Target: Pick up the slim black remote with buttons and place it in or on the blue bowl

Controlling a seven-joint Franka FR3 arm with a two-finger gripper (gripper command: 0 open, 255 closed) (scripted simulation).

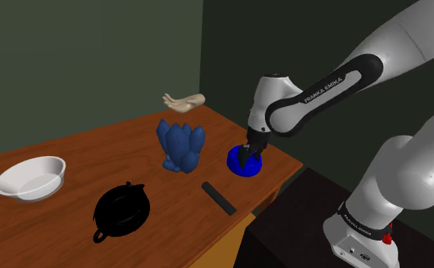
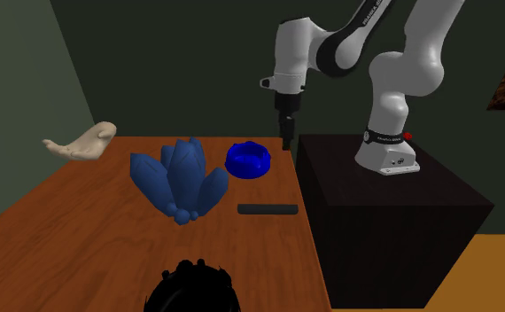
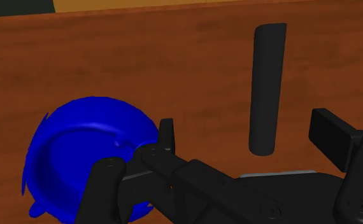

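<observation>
While the hand (image 2: 286, 139) hangs wide and empty, remote (image 3: 267, 89) lying ahead, apart

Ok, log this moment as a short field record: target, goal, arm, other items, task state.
target: slim black remote, lying flat on the wooden table near its edge, not held
goal: blue bowl, empty, apart from the remote
arm: gripper hovers close beside the blue bowl, fingers apart, holding nothing
other items: blue spiky cluster, black teapot, white bowl, beige hand-shaped piece
task state: remote not yet picked up
</observation>
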